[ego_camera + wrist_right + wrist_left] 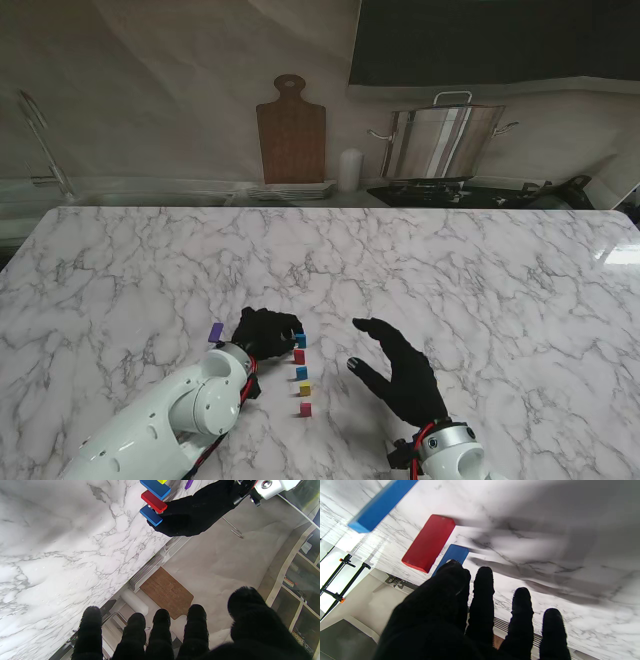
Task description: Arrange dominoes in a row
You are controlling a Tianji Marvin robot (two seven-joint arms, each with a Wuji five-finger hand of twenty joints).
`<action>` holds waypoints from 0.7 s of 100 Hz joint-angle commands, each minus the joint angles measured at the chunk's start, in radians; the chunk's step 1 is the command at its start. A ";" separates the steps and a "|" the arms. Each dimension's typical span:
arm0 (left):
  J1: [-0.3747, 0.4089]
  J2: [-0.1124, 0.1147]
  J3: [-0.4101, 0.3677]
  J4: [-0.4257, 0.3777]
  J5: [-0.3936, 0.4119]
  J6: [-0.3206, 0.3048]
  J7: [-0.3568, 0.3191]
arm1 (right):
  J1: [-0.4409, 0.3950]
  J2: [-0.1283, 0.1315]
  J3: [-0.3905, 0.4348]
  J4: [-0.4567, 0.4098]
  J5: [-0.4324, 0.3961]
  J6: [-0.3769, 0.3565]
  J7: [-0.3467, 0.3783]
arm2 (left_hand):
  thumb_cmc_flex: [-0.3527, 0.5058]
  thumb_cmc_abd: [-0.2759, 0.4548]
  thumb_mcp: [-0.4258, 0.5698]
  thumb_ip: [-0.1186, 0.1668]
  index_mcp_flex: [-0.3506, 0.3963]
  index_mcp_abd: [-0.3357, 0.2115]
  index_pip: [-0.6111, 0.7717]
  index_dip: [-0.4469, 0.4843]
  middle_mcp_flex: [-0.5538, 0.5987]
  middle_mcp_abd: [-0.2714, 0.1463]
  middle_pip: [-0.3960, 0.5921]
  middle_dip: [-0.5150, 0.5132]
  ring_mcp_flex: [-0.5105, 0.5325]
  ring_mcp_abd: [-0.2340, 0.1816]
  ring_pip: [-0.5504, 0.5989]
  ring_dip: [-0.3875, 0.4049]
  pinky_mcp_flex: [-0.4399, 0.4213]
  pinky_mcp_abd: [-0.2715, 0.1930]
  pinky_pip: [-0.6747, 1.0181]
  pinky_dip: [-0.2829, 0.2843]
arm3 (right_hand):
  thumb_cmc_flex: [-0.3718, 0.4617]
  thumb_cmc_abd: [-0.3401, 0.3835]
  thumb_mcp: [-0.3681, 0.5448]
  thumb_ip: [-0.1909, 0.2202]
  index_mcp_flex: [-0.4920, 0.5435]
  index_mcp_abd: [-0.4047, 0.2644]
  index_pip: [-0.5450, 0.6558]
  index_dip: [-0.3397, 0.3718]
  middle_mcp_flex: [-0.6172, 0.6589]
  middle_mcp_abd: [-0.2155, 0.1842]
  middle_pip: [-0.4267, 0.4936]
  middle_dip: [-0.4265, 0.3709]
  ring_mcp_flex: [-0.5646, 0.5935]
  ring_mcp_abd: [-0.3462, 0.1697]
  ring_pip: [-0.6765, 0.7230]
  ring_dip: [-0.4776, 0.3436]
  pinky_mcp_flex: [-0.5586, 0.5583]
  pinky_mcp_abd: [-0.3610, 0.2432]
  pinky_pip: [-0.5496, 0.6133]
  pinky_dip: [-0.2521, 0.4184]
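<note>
A short row of dominoes stands on the marble counter [450, 270], running away from the robot: a pink domino [305, 409] nearest, then a yellow domino [305, 389], a blue domino [301, 372], a red domino [298, 356] and, farthest, a second blue domino [300, 340]. A purple domino [215, 332] lies apart, off to the left of the row beside the white forearm. The left robot hand [263, 332] sits at the far end of the row with its black-gloved fingertips [483, 577] right at the farthest blue piece; whether they actually pinch it I cannot tell. The right robot hand [400, 375] hovers just right of the row, fingers spread and holding nothing.
</note>
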 commanded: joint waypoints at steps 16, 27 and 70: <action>0.009 0.007 -0.007 -0.011 0.010 -0.001 -0.028 | -0.006 0.000 0.000 -0.003 0.000 0.004 0.002 | -0.030 -0.015 0.072 0.005 -0.021 0.007 -0.045 -0.006 -0.087 0.011 0.030 -0.122 -0.036 0.026 -0.048 -0.034 -0.015 0.018 -0.031 0.031 | 0.026 0.037 -0.016 0.029 -0.035 -0.018 0.002 0.013 -0.022 -0.012 0.011 0.003 -0.010 -0.027 -0.018 -0.012 -0.004 -0.035 0.010 0.016; 0.015 0.009 -0.016 -0.016 0.015 -0.004 -0.031 | -0.005 0.000 0.000 -0.003 0.000 0.004 0.003 | -0.034 -0.014 0.079 0.007 -0.024 0.005 -0.050 -0.008 -0.101 0.013 0.028 -0.145 -0.042 0.027 -0.052 -0.036 -0.016 0.018 -0.033 0.032 | 0.026 0.036 -0.016 0.029 -0.035 -0.018 0.002 0.013 -0.022 -0.013 0.011 0.003 -0.010 -0.026 -0.018 -0.012 -0.004 -0.035 0.010 0.016; 0.063 0.032 -0.088 -0.070 0.088 -0.034 -0.068 | -0.008 0.000 0.002 -0.003 -0.002 0.001 0.003 | -0.076 0.004 0.108 0.029 -0.050 0.005 -0.085 -0.028 -0.166 0.028 0.007 -0.200 -0.066 0.032 -0.124 -0.088 -0.017 0.013 -0.078 0.020 | 0.026 0.037 -0.016 0.029 -0.034 -0.017 0.002 0.013 -0.022 -0.013 0.011 0.003 -0.010 -0.025 -0.018 -0.012 -0.005 -0.035 0.010 0.016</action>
